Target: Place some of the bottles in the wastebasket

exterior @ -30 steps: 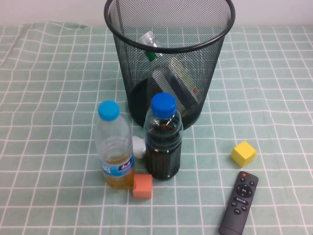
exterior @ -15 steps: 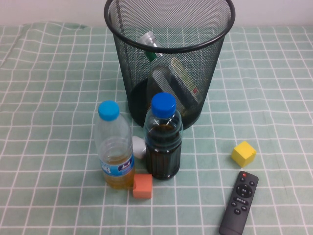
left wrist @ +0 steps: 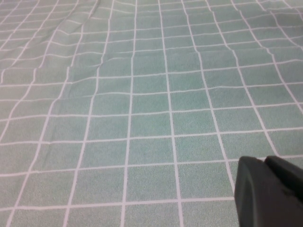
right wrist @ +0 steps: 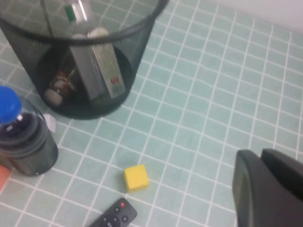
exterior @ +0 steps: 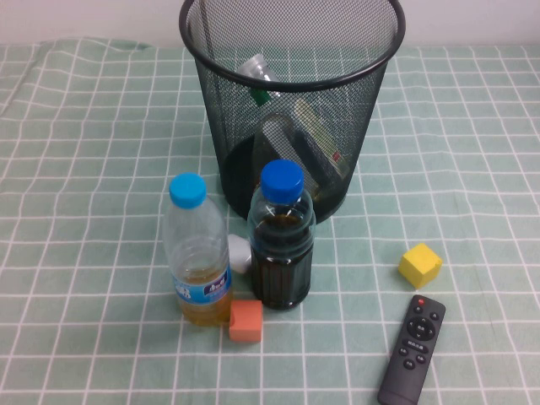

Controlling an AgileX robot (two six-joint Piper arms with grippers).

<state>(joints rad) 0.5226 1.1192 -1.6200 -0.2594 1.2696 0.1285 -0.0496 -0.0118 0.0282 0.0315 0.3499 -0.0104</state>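
Observation:
The black wire-mesh wastebasket (exterior: 291, 101) stands at the back middle of the table. Inside it a clear bottle with a green neck label (exterior: 256, 74) leans against the wall, also seen in the right wrist view (right wrist: 72, 10). A small brownish bottle (right wrist: 60, 81) lies on the basket's floor. My left gripper (left wrist: 264, 160) is shut and empty over bare cloth, away from the objects. My right gripper (right wrist: 260, 152) is shut and empty, above the cloth to the right of the wastebasket (right wrist: 80, 56). Neither gripper shows in the high view.
A light-blue-capped bottle of yellowish liquid (exterior: 197, 253) and a dark blue-capped bottle (exterior: 281, 240) stand in front of the basket, with a small white object (exterior: 239, 251) behind them. An orange cube (exterior: 245, 321), a yellow cube (exterior: 420, 264) and a black remote (exterior: 413, 348) lie nearby.

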